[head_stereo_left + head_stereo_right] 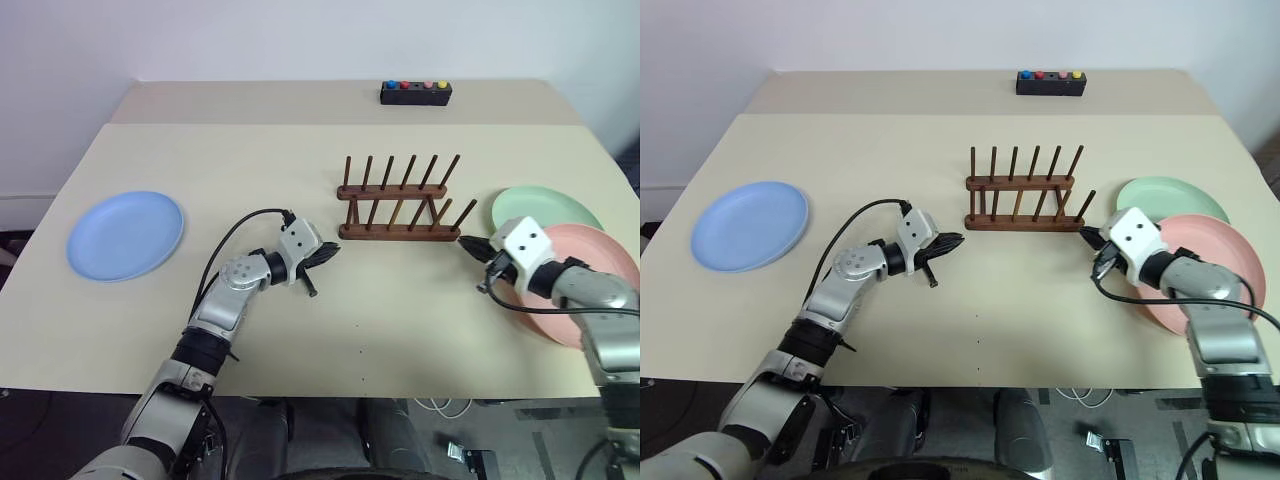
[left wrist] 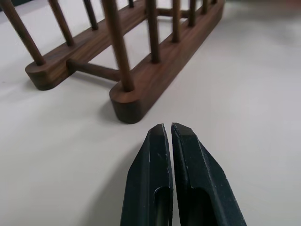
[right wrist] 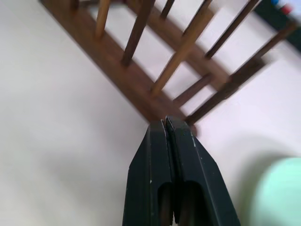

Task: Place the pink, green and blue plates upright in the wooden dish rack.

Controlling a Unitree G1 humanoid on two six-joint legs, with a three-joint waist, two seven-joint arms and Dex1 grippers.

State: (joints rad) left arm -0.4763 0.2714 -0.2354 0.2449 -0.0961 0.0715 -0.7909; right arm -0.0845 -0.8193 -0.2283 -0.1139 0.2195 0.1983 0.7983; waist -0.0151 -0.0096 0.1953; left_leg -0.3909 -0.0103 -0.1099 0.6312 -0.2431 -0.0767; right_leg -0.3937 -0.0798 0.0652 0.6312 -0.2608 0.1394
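The small dark brown wooden dish rack (image 1: 396,200), two parallel base rails joined by crossbars with a row of upright pegs on each, stands empty near the middle of the pale beige tabletop (image 1: 400,320). All three plates lie flat on the tabletop, none of them in the rack.

The round, shallow, pale mint green plastic plate (image 1: 545,210) lies just to the right of the rack. The round salmon pink plastic plate (image 1: 590,270) lies to the right of the rack too, nearer the robot than the green one, and its rim overlaps the green plate's near edge. The round light blue plastic plate (image 1: 126,234) lies well apart from the rack, far off to its left, close to the tabletop's left edge.

The left gripper (image 2: 169,134) hovers just beside the left end of the rack's near rail, pointing at it without touching; its jaws are pressed together with only a hairline gap between them and hold nothing. The right gripper (image 3: 165,123) sits at the right end of the rack, its tips close to the near rail's end peg, above the bare tabletop to the left of the pink plate; its jaws are fully closed and empty.

Beyond the rack, near the far edge of the tabletop, rests a small black box with blue, red, pink and yellow buttons (image 1: 416,92).
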